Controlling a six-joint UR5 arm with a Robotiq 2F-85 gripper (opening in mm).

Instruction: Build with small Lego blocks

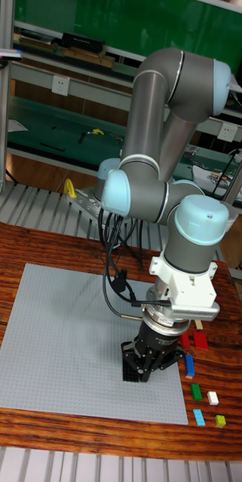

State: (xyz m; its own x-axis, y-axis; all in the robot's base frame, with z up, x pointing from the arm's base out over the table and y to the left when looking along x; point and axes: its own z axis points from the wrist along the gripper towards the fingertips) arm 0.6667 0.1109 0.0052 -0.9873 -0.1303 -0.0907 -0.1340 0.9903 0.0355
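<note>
Lego blocks (189,366) lie beside the grey baseplate (53,339); the claw's (141,370) opening cannot be told.

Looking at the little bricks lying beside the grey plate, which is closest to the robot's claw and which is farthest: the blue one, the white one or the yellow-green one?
From the gripper, over the grey baseplate's right part, in the tall fixed view:
1. Blue brick, just right of the gripper.
2. White brick, farther right and nearer the table's front edge.
3. Yellow-green brick, at the front, farthest.
</note>
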